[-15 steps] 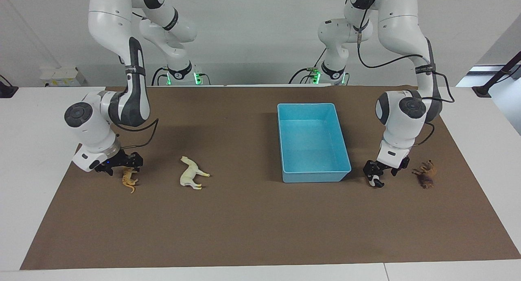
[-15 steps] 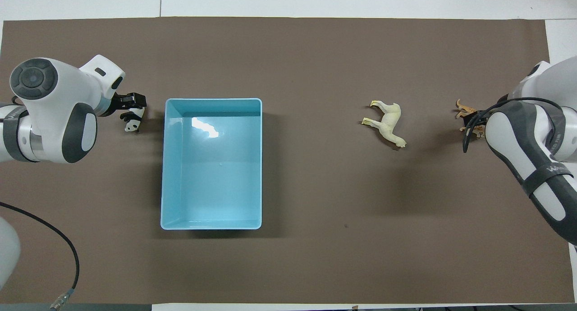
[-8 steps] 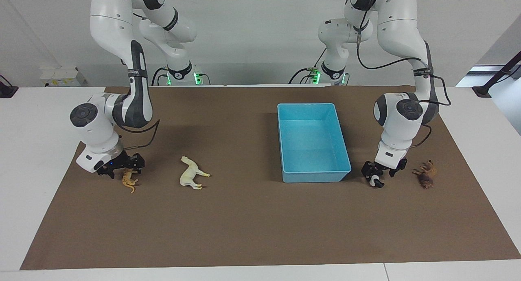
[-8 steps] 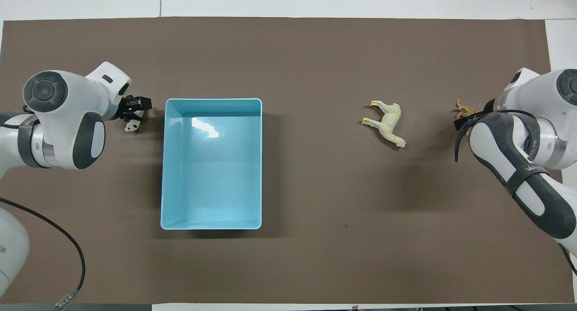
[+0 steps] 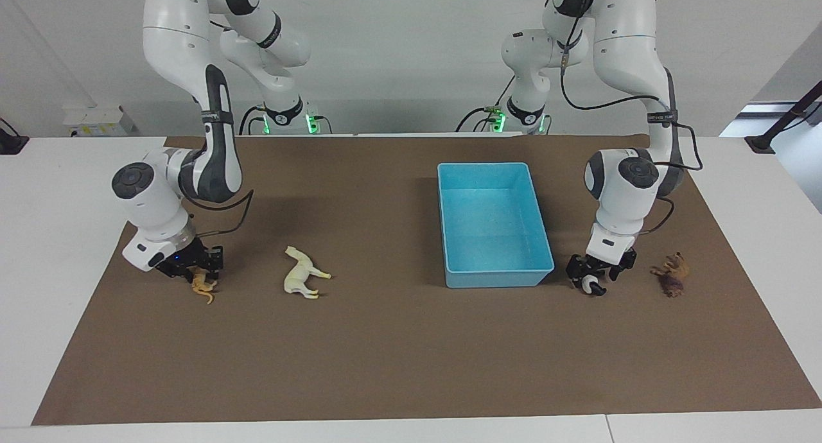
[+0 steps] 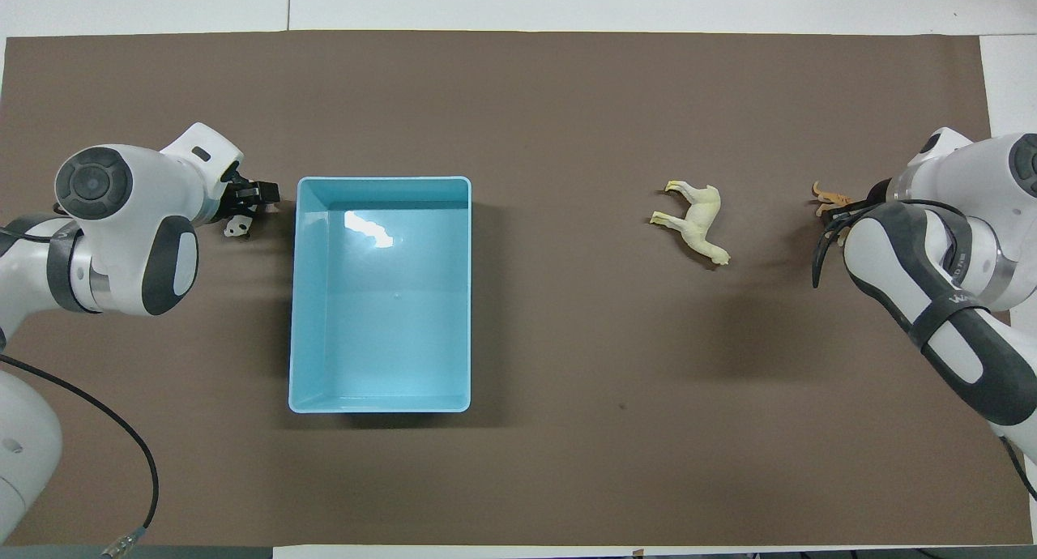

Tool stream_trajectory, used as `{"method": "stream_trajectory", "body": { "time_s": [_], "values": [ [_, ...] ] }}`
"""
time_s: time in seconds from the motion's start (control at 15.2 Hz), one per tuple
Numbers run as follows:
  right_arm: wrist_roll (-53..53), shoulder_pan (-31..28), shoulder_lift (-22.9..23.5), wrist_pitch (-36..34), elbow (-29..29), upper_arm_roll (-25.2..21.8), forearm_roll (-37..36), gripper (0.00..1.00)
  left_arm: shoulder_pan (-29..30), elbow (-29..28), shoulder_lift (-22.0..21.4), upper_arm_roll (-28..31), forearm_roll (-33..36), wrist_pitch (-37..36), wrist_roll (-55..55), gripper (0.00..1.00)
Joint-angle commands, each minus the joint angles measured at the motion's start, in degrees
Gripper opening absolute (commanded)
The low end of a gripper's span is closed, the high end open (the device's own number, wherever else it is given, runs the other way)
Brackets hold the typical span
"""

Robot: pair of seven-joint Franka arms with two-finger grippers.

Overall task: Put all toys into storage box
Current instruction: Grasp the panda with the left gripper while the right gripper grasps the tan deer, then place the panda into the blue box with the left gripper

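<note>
the right gripper [image 5: 196,268] is down on the tiger [image 5: 204,287] and the left gripper [image 5: 589,275] on the panda [image 5: 593,287]; whether either's fingers have clamped, i cannot tell. settle each grip before lifting toward the storage box [image 5: 494,271]. horse [image 5: 302,273] and lion [image 5: 672,274] wait on the desk.

A white table [image 5: 51,250] carries a brown mat [image 5: 398,359]. On the mat lie a blue storage box [image 5: 494,276], tiger [image 5: 204,290], horse [image 5: 302,274], panda [image 5: 592,286] and lion [image 5: 673,275].
</note>
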Motion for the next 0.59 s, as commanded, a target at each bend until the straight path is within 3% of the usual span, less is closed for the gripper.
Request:
{"method": "stream_trajectory", "body": {
  "time_s": [0.0,0.13,0.33,0.39,0.52],
  "values": [
    [-1.2,-0.5,-0.9,2.0,-1.9,0.5,4.5,0.00,-0.2,-1.4,-0.5,0.4,1.6,1.8,-1.2,0.91],
    [-0.9,-0.3,-0.9,1.3,-1.1,0.5,4.6,0.00,-0.2,-1.4,-0.5,0.4,1.6,1.8,-1.7,0.63],
    [0.0,0.0,-2.1,-5.6,3.2,0.5,4.6,0.00,-0.3,-1.4,-0.5,0.4,1.6,1.8,-4.4,0.06],
    [0.3,0.0,-2.9,-9.4,5.3,0.4,4.4,0.00,-0.4,-1.4,-0.5,0.4,1.6,1.7,-4.8,0.00],
    [2.4,0.0,-5.0,-18.0,9.9,0.3,3.4,0.00,-0.3,-1.4,-0.5,0.4,1.6,1.6,-4.8,0.00]
  ]
}}
